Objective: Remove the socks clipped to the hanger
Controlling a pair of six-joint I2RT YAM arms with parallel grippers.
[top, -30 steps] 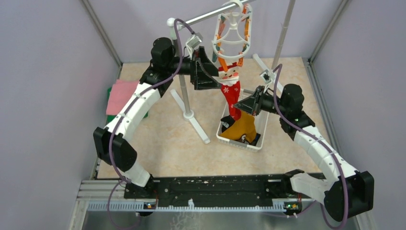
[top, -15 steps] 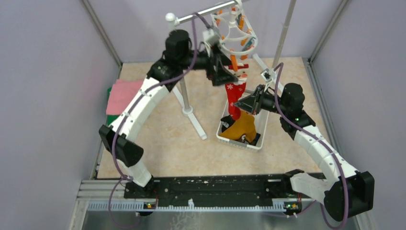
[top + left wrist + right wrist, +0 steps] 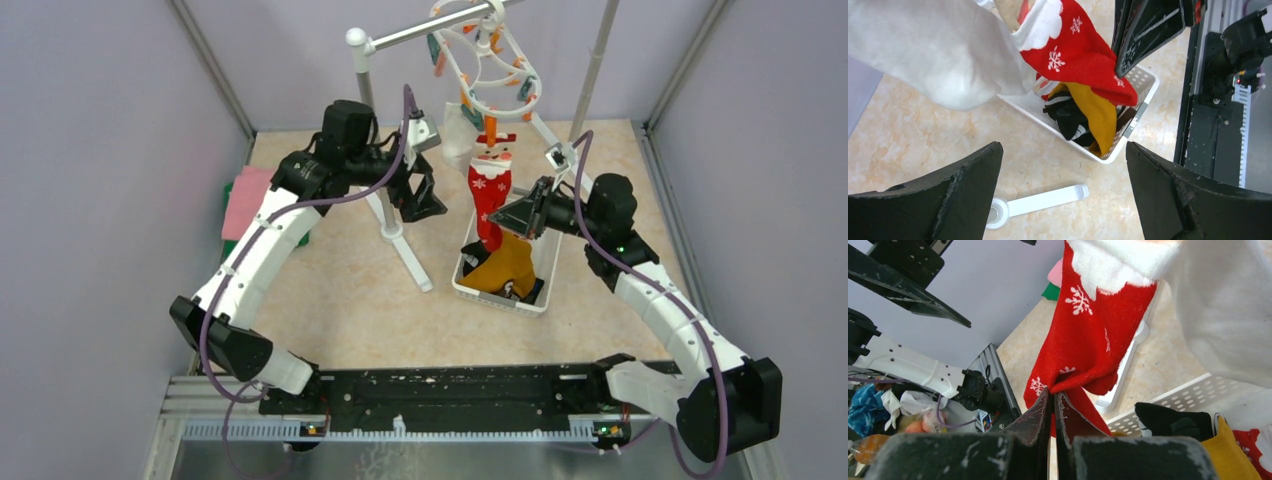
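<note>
The white oval hanger (image 3: 487,55) with orange and teal clips hangs from the rack's bar at the top. A red sock with white snowflakes and a white cuff (image 3: 488,195) hangs from it, beside a white sock (image 3: 458,135). My right gripper (image 3: 506,218) is shut on the red sock's lower part (image 3: 1083,350). My left gripper (image 3: 422,200) is open and empty, left of the socks; the red sock (image 3: 1073,55) and white sock (image 3: 938,50) show above its jaws. A mustard sock (image 3: 505,265) and black socks lie in the white basket (image 3: 478,288).
The pole rack's upright and white foot (image 3: 400,245) stand just left of the basket. Folded pink and green cloths (image 3: 245,200) lie by the left wall. The black base rail (image 3: 450,390) runs along the near edge. Purple walls close in the sides.
My left gripper has drawn back from the hanger, down and to the left, and is now open and empty. The hanger has swung and turned. The right gripper has kept its hold on the red sock.
</note>
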